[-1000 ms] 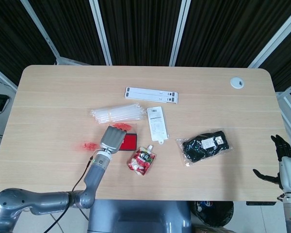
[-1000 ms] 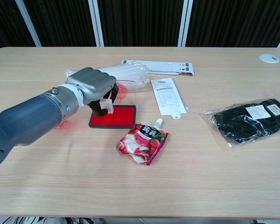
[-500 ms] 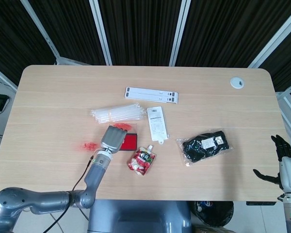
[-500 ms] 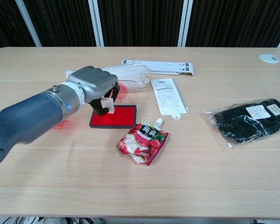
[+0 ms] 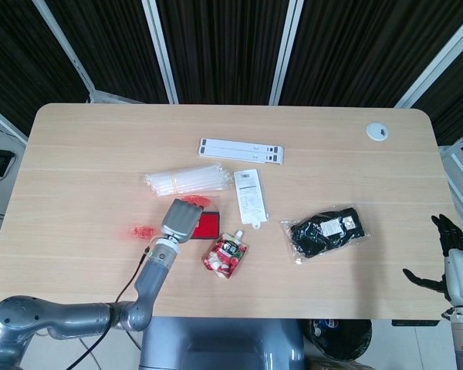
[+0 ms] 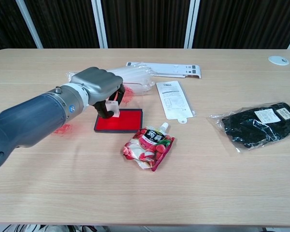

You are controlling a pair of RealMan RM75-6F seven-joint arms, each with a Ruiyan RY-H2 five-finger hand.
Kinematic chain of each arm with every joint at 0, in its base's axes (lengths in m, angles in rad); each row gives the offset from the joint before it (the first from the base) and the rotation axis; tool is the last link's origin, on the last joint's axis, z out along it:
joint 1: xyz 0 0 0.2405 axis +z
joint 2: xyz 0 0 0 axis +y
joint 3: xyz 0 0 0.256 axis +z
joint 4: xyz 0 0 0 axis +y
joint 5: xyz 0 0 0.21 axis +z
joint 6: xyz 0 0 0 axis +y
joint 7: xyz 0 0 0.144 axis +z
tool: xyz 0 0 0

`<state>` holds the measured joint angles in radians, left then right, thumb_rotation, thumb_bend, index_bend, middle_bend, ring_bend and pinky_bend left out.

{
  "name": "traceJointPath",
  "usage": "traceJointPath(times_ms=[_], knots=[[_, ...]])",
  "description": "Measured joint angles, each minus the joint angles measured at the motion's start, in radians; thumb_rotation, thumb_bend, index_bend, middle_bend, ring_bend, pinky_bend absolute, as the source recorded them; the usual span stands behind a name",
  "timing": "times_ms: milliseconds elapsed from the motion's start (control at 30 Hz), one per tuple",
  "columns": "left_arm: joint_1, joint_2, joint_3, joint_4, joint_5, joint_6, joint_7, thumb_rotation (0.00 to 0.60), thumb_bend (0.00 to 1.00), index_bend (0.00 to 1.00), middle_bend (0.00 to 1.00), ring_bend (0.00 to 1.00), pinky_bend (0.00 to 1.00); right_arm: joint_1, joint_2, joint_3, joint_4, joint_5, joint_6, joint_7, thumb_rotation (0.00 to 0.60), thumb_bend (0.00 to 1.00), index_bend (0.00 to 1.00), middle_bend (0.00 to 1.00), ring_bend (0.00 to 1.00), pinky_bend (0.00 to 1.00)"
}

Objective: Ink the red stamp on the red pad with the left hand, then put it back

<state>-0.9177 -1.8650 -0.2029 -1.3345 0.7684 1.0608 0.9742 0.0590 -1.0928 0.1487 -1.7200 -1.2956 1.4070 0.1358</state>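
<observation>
From the head view, the left robot hand (image 5: 182, 220) is curling over the left part of the red pad (image 5: 208, 225) on the worktop (image 5: 85, 169), hiding the stamp beneath its knuckles, while the right robot hand (image 5: 450, 248) is hanging off the worktop's right edge with its fingers apart and holding nothing. A bundle of clear straws (image 5: 187, 182) is lying just behind the pad, and a lychee pouch (image 5: 227, 253) is sitting just in front of it. From the chest view, the left robot hand (image 6: 99, 87) is clamping its fingers around the red stamp (image 6: 112, 107), whose pale, clear-looking body is poking out below the fingers, directly over the left end of the red pad (image 6: 120, 121); whether the stamp face is touching the ink is hard to tell. The stamp is looking small, light and rigid, probably smooth-sided, so a firm hold around its upper body seems best, keeping the face level. The pad is looking thin and light, likely to slide if pressed off-centre.
</observation>
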Motion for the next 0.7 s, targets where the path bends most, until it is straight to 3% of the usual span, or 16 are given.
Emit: traceJointPath(times_ms=[700], knots=[[0.002,-0.011,0.015,0.019,-0.007,0.005,-0.012,0.600,0.57,0.69,0.69,0.54,0.61,-0.001,0.000,0.000,0.002,-0.001,0.000,0.004,0.600,0.16,0.00,0.00,0.00,0.20]])
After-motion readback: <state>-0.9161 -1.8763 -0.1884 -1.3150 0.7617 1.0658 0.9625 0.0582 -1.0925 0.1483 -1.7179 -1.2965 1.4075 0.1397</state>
